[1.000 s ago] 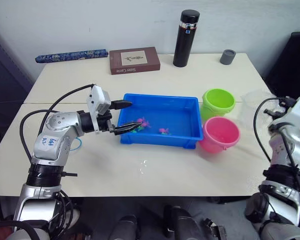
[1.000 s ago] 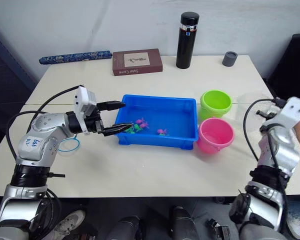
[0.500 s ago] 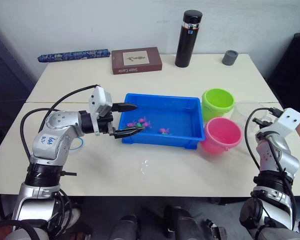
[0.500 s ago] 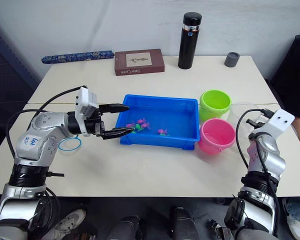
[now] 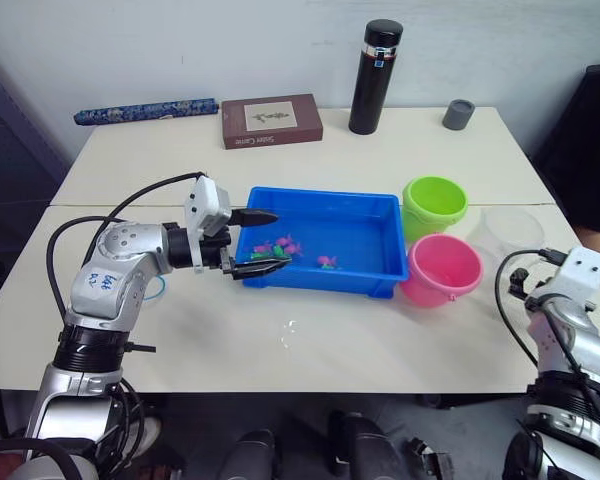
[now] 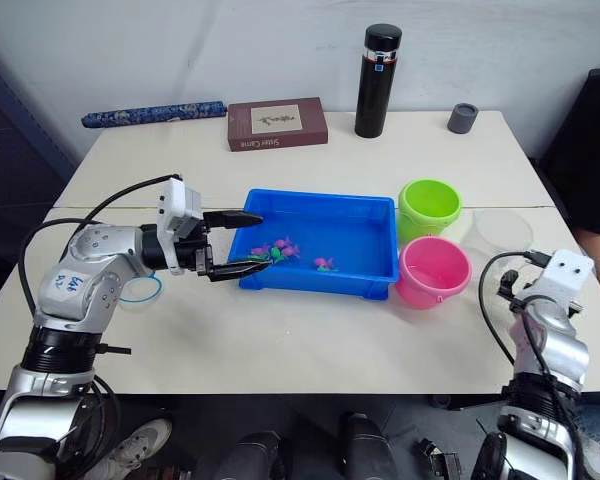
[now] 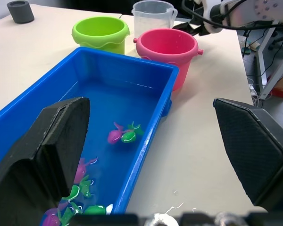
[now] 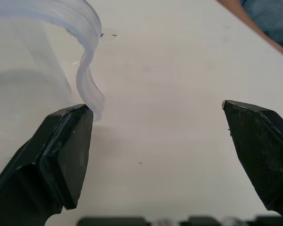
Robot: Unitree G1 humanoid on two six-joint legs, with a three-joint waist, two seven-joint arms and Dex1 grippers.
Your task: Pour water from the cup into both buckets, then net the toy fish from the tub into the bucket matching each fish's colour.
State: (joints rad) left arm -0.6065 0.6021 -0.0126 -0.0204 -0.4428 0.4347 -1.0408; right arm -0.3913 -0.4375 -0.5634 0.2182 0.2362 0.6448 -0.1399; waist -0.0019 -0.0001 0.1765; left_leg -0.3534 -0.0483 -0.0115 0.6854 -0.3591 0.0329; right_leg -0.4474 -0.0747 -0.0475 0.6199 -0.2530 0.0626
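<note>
The blue tub (image 5: 380, 212) lies mid-table with several pink and green toy fish (image 7: 125, 135) in water. My left gripper (image 5: 257, 242) is open at the tub's left end, one finger over the rim. Right of the tub stand the green bucket (image 5: 435, 205) and the pink bucket (image 5: 443, 270). The clear cup (image 5: 510, 232) stands upright on the table right of the buckets. My right gripper (image 8: 155, 107) is open just beside the cup (image 8: 33, 70), holding nothing. The net's light-blue hoop (image 6: 140, 290) lies flat on the table, partly hidden behind my left arm.
A black thermos (image 5: 375, 75), a small grey cup (image 5: 458, 113), a brown book (image 5: 271, 120) and a blue patterned roll (image 5: 145, 110) line the table's far side. Water drops (image 5: 288, 332) lie in front of the tub. A person's arm (image 8: 254, 19) is at the right.
My right gripper has opened, let go of the cup and pulled back toward the table's near right edge. The cup now stands alone. My left gripper edged slightly toward the tub.
</note>
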